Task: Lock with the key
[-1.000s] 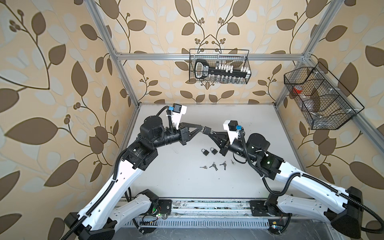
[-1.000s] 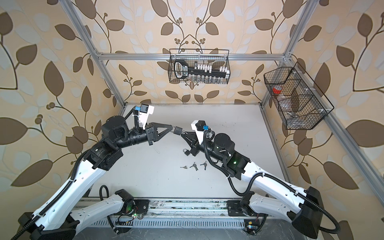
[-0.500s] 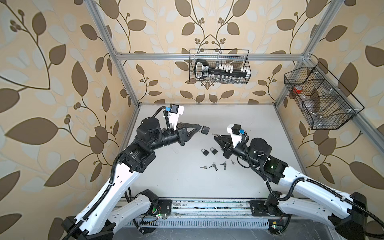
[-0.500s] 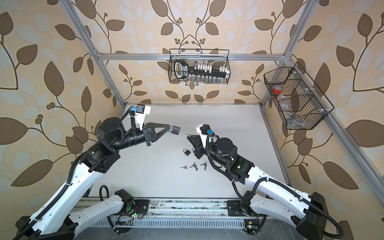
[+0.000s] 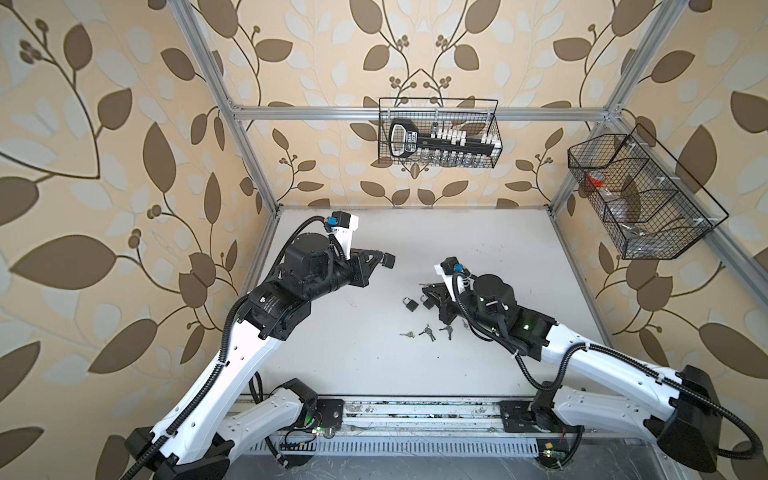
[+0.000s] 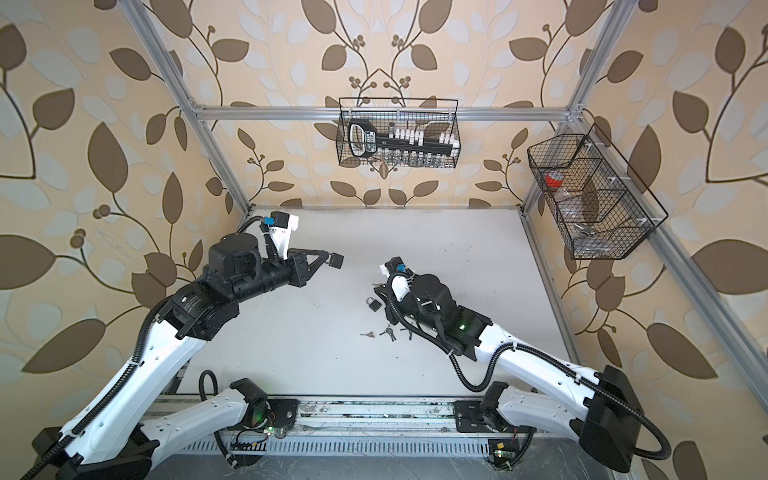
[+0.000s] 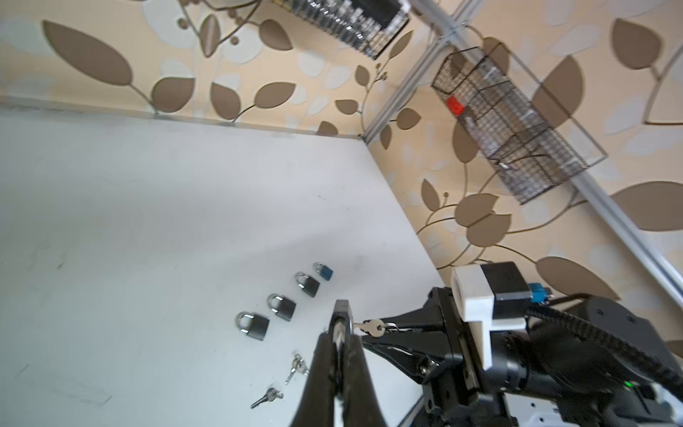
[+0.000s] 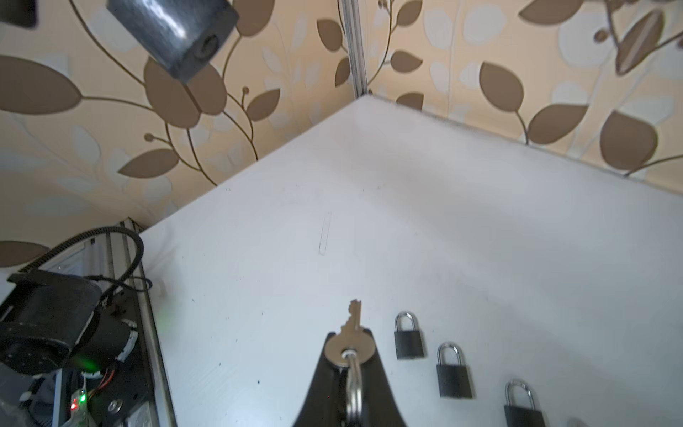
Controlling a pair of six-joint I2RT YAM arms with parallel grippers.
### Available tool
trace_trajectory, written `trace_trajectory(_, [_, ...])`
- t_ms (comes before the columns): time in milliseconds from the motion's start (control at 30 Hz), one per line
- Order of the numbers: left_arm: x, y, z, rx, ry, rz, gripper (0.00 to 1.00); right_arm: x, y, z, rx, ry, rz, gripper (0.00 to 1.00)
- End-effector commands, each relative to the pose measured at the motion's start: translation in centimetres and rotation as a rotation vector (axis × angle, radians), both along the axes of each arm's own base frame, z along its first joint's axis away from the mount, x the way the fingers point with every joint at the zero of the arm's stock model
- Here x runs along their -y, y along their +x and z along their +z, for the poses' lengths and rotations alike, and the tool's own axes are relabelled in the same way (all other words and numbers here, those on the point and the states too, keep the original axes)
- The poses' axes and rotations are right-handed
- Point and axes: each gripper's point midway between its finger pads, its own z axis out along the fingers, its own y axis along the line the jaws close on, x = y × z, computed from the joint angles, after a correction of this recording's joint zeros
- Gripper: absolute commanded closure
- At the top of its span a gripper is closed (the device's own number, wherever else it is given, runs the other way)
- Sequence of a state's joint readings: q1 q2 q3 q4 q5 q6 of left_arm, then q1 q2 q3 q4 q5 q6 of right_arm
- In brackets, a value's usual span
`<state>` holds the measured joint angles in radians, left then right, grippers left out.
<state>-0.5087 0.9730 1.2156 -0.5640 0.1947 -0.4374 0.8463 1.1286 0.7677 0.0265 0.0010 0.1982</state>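
L fingers [image 7: 318,371] clenched on a padlock [image 5: 389,261], held up off the table [image 5: 490,249], left of centre in both top views; its keyhole end shows in the right wrist view. R fingers [image 8: 320,384] clamped on the key [image 8: 350,342] by its head, blade sticking out past the tips, ring behind. Key & held padlock well apart. Row of 4 other locks [image 7: 253,326] lies on the table near R fingers, far one blue. Loose keys [image 5: 427,331] just beside them.

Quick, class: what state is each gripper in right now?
Left gripper: shut on a padlock.
Right gripper: shut on a key.
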Motion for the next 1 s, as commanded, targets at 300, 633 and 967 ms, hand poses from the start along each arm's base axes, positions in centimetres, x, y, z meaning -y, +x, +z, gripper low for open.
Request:
trace_trajectory(300, [-6.3, 3.0, -6.6, -0.235, -0.014, 0.258, 1.0, -5.5, -1.2, -8.3, -0.304, -0.093, 0.139, 1.0])
trace_trajectory(633, [-9.4, 2.8, -9.4, -0.329, -0.025, 0.351, 1.0, -11.2, -2.1, -12.7, -0.419, -0.148, 0.256, 1.0])
trace_trajectory(967, [-9.0, 2.8, -10.3, -0.354, -0.026, 0.327, 1.0, -11.8, -2.2, -17.0, -0.533, -0.234, 0.246, 0.98])
